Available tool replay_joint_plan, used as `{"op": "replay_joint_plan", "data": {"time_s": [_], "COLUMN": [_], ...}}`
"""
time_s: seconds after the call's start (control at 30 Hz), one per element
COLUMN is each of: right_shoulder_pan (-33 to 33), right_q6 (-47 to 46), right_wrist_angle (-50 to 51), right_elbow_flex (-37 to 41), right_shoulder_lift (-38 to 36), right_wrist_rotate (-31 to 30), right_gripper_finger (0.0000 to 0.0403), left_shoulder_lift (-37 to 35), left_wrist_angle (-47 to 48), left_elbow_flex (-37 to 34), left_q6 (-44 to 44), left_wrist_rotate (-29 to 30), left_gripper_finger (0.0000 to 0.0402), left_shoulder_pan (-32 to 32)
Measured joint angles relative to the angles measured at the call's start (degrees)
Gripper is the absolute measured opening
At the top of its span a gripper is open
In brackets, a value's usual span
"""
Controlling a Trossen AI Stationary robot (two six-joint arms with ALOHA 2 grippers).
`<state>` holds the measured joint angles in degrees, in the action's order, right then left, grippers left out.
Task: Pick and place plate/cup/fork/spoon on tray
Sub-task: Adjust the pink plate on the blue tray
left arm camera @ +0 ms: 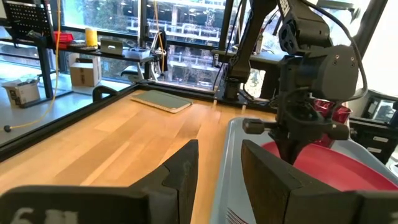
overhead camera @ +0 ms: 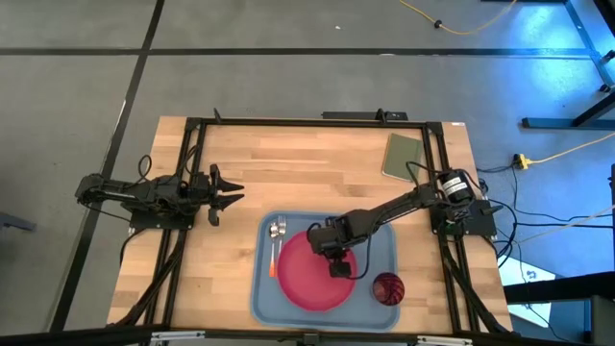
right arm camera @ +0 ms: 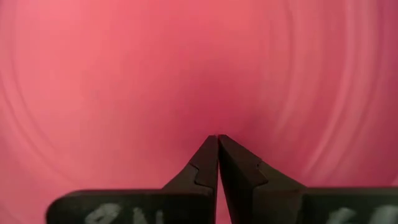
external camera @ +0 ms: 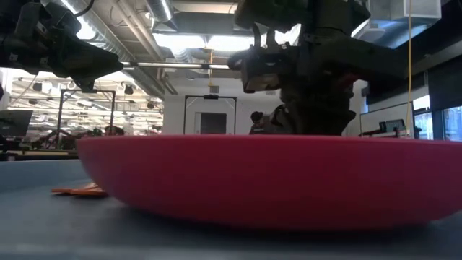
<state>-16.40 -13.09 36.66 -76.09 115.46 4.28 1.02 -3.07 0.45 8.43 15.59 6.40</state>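
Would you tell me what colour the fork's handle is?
Orange, clearest in the high view: fork.

Overhead, table-level, two wrist views — plate (overhead camera: 315, 274) shared

Right gripper (right arm camera: 217, 138) fingers pressed together, empty, over plate (right arm camera: 124, 74)

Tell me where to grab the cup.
Take the cup by its rim, from straight above: it stands upright, mouth up, in the tray's right near corner. Pinch one wall, a finger inside, on the side away from the plate.
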Motion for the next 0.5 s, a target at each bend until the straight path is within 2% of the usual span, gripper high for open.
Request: {"op": "replay_joint_plan", "data": {"time_s": [0.5], "right_shoulder_pan": [-0.04], "right_q6": [-3.02], "right_wrist_angle": [9.34], "right_elbow_flex": [-1.64], "right_shoulder_lift": [0.27], "right_wrist_rotate": [0.26], "right_gripper_finger": [0.0020], "left_shoulder_lift": [0.00], "left_wrist_angle": [0.02], "left_elbow_flex": [0.00], "left_q6": [0.00], "left_wrist_rotate": [0.00], "left_gripper_finger": [0.0115], "left_shoulder_pan": [-0.01]}}
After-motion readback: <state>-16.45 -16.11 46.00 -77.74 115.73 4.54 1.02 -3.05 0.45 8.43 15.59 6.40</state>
